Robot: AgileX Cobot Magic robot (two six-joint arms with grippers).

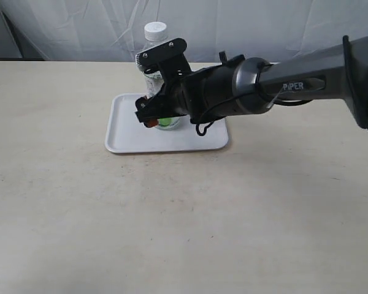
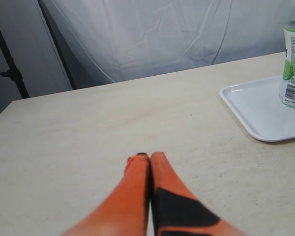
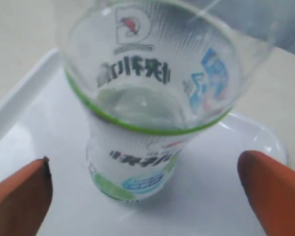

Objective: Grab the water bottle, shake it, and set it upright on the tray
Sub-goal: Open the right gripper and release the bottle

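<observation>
Small clear plastic water bottle (image 3: 142,113) with a white cap stands upright in the flat white rectangular tray (image 1: 126,138) on the beige worktop (image 1: 172,233). Right gripper (image 3: 143,164) is spread either side of it, left gripper (image 2: 147,157) pressed together.

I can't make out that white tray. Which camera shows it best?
The exterior view: nearly the whole tray shows, though the right gripper covers part. The left wrist view catches one corner; the right wrist view, only patches around the water bottle.
</observation>
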